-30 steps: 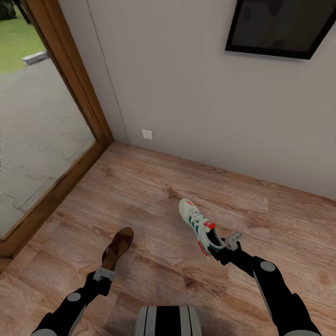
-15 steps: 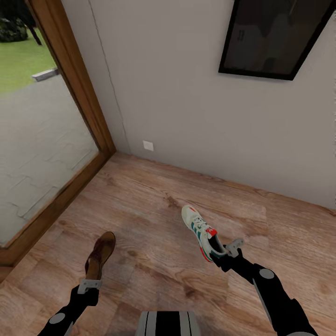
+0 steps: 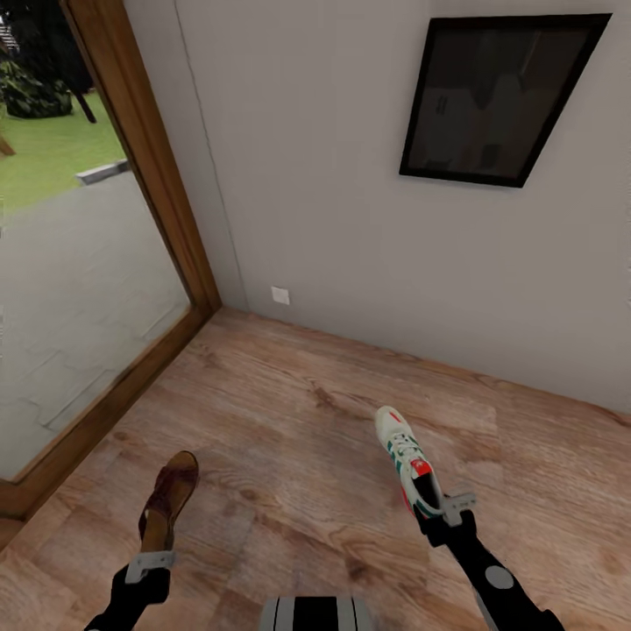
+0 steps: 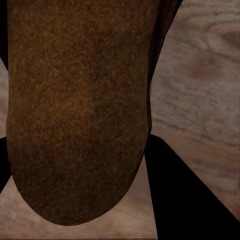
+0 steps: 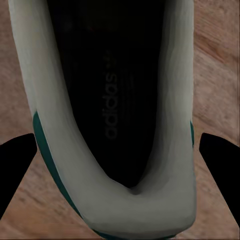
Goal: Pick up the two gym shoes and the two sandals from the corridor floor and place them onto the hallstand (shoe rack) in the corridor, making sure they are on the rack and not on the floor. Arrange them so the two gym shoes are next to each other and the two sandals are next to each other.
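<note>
Sandal (image 3: 166,499), dark brown with a tan footbed, is clamped at its heel end by the left gripper (image 3: 151,561) and extends forward from it, toe pointing away from the robot, raised over the corridor floor (image 3: 289,412) near the wooden door frame (image 3: 149,175) at the floor's left edge. Left wrist view confirms the hold: the sandal's brown surface (image 4: 75,110) runs out along the line of the dark fingers (image 4: 185,190), which flank it on either side with floor planks behind. Gym shoe (image 3: 407,460), cream with teal stripes and red-orange accents, is clamped at its heel by the right gripper (image 3: 449,510); the shoe projects forward and slightly leftward from the gripper, toe toward the grey wall (image 3: 350,219), held above the floor to the right of its middle. Right wrist view looks straight into the shoe's dark opening (image 5: 110,100), the cream heel collar nearest the camera and a black finger (image 5: 220,165) at each side of it. Sandal and gym shoe are well apart, one on each side of the robot's trunk (image 3: 315,613). Dark framed picture (image 3: 491,96) hangs on the wall above the floor's far edge, and a small white outlet plate (image 3: 280,295) sits low near the corner.
</note>
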`<state>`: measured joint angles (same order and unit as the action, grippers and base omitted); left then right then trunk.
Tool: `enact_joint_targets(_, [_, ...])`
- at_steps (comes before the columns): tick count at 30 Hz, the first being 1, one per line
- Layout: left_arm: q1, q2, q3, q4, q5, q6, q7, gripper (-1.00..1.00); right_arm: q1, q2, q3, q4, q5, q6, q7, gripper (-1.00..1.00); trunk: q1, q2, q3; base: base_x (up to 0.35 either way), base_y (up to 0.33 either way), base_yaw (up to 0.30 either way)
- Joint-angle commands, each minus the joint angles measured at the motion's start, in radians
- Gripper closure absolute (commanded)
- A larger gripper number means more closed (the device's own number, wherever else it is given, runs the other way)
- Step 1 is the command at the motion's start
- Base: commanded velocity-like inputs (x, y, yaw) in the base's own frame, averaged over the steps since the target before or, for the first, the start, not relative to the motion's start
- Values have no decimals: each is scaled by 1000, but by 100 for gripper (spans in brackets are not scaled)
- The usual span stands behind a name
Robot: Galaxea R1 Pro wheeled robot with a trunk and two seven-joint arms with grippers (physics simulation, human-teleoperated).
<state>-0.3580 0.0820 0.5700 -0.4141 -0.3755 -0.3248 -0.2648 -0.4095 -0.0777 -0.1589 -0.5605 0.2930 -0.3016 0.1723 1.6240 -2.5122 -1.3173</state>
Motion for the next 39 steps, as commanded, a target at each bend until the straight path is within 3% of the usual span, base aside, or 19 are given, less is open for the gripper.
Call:
enact_joint_targets(1, [3, -1, 14, 1, -10, -5, -7, 100, -1, 1, -8, 21, 7, -23, -1, 100, -1, 0, 5, 0, 0, 0])
enact_joint_targets(4, [24, 0, 65, 0, -4, -14, -7, 100, 0, 1, -8, 131, 5, -125, -57, 100, -2, 1, 21, 0, 0, 0])
enact_joint_targets(6, [36, -3, 107, 6, 3, -70, -8, 100, 0, -1, -8, 240, -5, -234, -117, 100, -3, 1, 32, 0, 0, 0])
enact_joint_targets(11, [81, -14, 127, 10, 7, -110, -8, 100, 3, -18, -8, 401, -62, -323, -161, 100, -5, 2, 59, 0, 0, 0])
enact_joint_targets(19, [101, -13, 131, 10, 6, -115, -8, 100, 7, -29, -8, 438, -109, -352, -163, 100, -9, 4, 103, 0, 0, 0])
enact_joint_targets(39, [105, -14, 128, 20, 4, -115, -8, 100, 14, -18, -7, 442, -115, -354, -163, 100, -18, 9, 212, 0, 0, 0])
